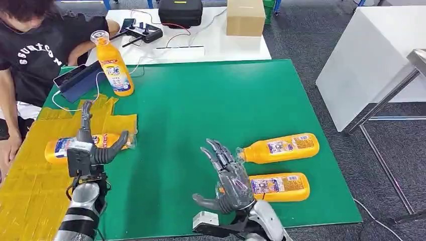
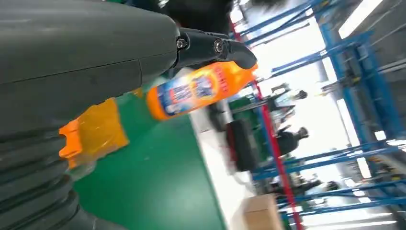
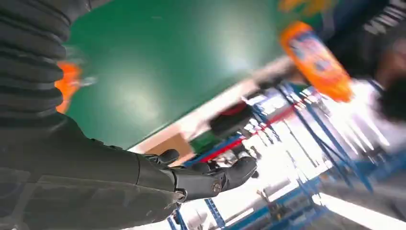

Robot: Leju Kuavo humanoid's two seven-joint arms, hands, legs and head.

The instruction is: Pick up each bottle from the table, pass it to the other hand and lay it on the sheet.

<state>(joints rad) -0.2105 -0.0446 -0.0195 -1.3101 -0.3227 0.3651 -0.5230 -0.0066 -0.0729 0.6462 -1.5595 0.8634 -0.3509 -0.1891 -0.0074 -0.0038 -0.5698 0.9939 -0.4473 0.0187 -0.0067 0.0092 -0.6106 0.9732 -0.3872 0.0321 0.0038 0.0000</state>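
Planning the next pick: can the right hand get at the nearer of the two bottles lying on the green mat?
Probably yes: the right hand hovers open beside the nearer lying bottle, with nothing between them.

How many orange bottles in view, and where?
4. One upright at the mat's far left, one lying on the yellow sheet behind the left hand, two lying beside the right hand.

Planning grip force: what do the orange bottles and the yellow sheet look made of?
The orange bottles with printed labels look like glossy moulded plastic, judging by their sheen. The yellow sheet looks like thin shiny plastic film, taped in strips.
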